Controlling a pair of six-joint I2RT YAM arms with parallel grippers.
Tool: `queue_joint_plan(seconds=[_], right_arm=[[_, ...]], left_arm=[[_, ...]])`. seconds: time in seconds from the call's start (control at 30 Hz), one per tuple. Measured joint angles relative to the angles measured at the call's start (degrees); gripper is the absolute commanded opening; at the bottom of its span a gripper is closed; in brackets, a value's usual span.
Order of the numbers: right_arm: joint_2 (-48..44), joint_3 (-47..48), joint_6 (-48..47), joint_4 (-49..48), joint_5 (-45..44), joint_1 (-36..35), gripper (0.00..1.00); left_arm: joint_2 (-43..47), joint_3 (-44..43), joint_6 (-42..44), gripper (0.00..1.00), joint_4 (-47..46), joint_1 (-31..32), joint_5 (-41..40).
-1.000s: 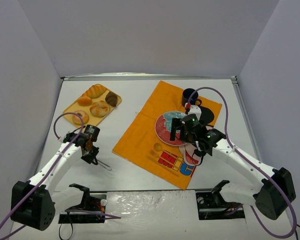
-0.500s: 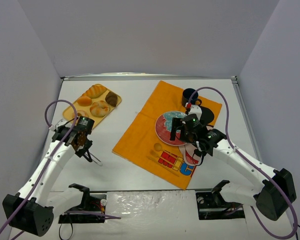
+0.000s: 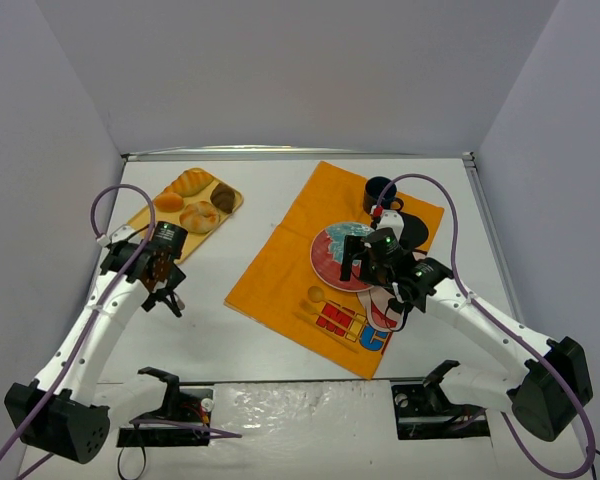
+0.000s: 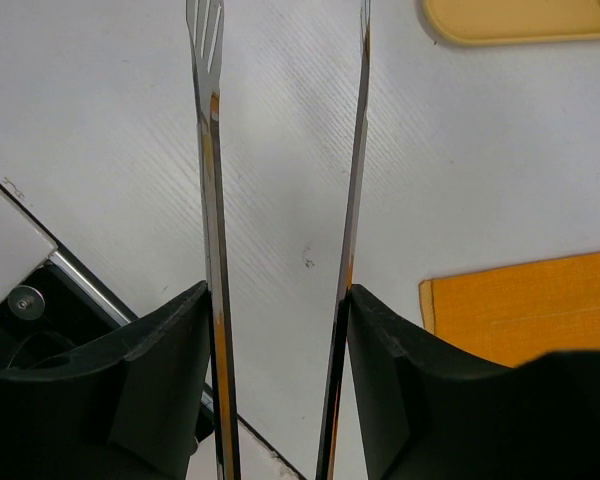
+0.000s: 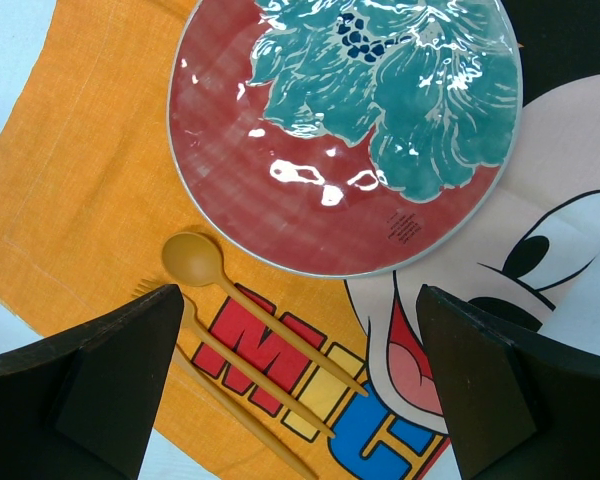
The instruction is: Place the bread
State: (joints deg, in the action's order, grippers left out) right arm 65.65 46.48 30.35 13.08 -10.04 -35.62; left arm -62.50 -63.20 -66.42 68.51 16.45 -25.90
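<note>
1. The left claw [image 4: 278, 300] is closed on a pair of metal tongs [image 4: 209, 150], one blade pressed against the inner face of each finger.
2. The two blades are held apart, and only bare tabletop [image 4: 100, 130] is seen between them; no bread is caught there.
3. In the top view the left claw and tongs are held over the tabletop just beside the near corner of the yellow tray [image 3: 231, 209].
4. The bread [image 3: 192, 182] is found on that tray at the far left of the tabletop, several rolls lying side by side.
5. The right claw [image 5: 297, 300] is spread wide and nothing is gripped or touched by it.
6. It is held above the red and teal plate [image 5: 240, 150], which lies on the orange cloth [image 5: 70, 180] with a wooden spoon [image 5: 190, 258] just beside its rim.
</note>
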Motion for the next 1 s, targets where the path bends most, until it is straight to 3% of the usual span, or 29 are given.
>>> queue_joint_plan(seconds=[0.5, 1.0], right_arm=[[0.0, 0.0, 0.0, 0.1, 0.0, 0.0, 1.0], [0.0, 0.0, 0.0, 0.5, -1.1, 0.0, 1.0]], left_arm=[[-9.3, -9.9, 5.8, 0.53, -2.1, 0.0, -1.1], [-24.0, -24.4, 16.1, 0.53, -8.0, -2.8, 3.8]])
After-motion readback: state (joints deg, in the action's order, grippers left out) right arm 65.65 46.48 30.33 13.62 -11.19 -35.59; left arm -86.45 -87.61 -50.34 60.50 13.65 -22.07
